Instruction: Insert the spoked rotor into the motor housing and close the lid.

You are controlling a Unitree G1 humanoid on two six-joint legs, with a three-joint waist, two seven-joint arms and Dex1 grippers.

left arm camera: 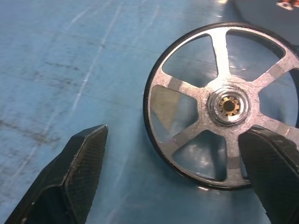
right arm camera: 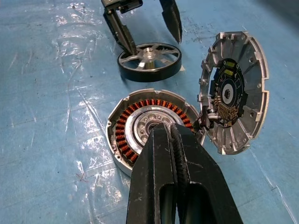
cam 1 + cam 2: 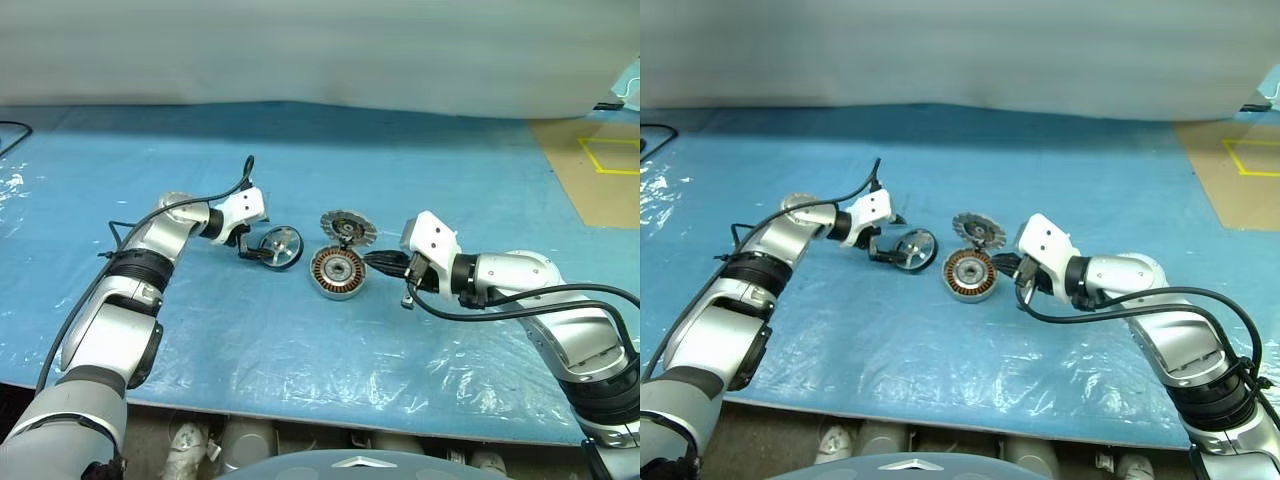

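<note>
The spoked rotor lies tilted on the blue mat, a silver wheel with a dark rim. My left gripper is open at its left side. In the left wrist view one finger overlaps the rotor's rim and the other finger stands off it. The motor housing, with copper windings showing, sits just right of the rotor. The lid stands tilted up at the housing's far edge, ribbed face showing. My right gripper is shut, empty, with its tip at the housing's right rim.
Wrinkled clear film covers the blue mat. The table's front edge runs close below my arms. Brown floor with yellow tape lies at the far right. A black cable lies at the far left.
</note>
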